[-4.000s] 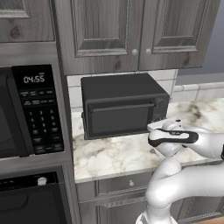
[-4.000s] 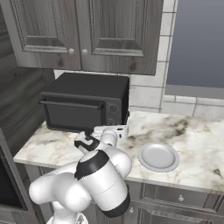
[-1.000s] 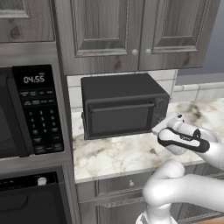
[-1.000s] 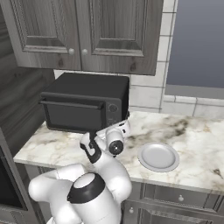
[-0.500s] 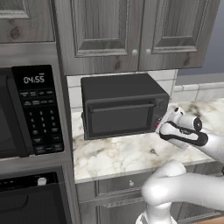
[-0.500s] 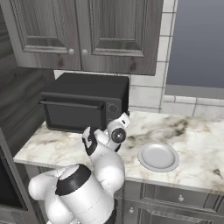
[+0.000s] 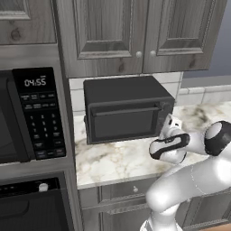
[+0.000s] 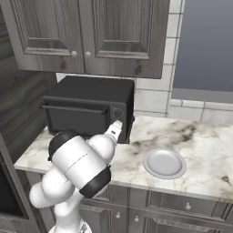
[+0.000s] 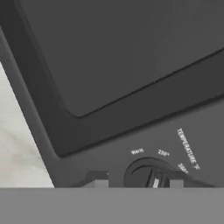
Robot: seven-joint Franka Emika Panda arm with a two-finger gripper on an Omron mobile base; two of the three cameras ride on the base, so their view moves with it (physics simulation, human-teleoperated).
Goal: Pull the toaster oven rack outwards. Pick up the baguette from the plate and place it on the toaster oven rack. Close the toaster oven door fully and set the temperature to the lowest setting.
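Gripper point(image 9: 136, 183) sits at the temperature dial point(image 9: 146, 175), bottom centre of the hand view — whether it grips, I cannot tell. Oven point(image 7: 124, 107) door point(image 7: 124, 121) is shut, plate point(image 8: 164, 162) bare on the tabletop point(image 8: 205, 150) — only the dial setting seems left.

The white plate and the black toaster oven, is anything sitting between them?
No, just bare marble counter between the plate and the toaster oven, seen in the right base view.

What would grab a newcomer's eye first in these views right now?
The white arm reaching to the toaster oven, its gripper right at the temperature dial on the oven's control strip. The toaster oven door is closed, and the plate sits bare on the marble counter beside the oven.
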